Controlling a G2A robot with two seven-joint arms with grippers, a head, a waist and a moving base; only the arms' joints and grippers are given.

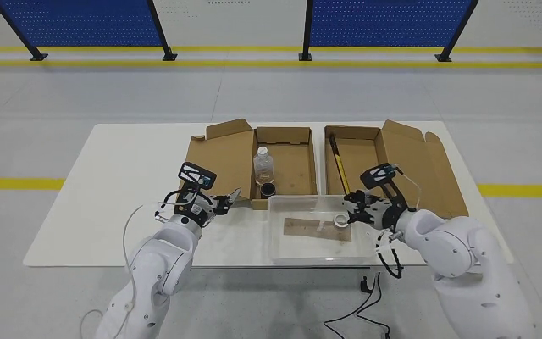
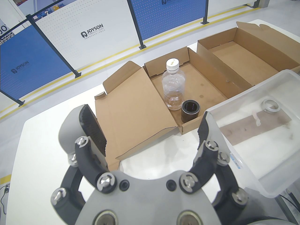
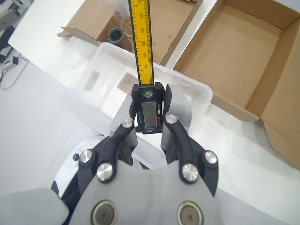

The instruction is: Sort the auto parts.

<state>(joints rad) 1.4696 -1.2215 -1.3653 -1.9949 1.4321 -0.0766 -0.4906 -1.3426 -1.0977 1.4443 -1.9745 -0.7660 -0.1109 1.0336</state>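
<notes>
One gauge (image 3: 143,36) pinched in right gripper (image 3: 150,99) | long axis points forward across bin (image 3: 112,52); right box (image 3: 234,54) lies nearest | left gripper (image 2: 146,118) spread, empty

The robot's left arm (image 1: 161,263) and right arm (image 1: 449,246) wear glossy white, rounded shells. The left gripper (image 2: 147,122) and right gripper (image 3: 150,99) share grey wrist plates, black linkages, silver screws (image 2: 106,181) and ribbed black pads (image 2: 92,127). A thin white cable (image 1: 127,237) loops beside the left arm.

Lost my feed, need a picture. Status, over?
Left gripper open, empty, near left box. Right gripper shut on digital caliper over clear bin. Metal ring lies in bin. Nothing in the way.
</notes>
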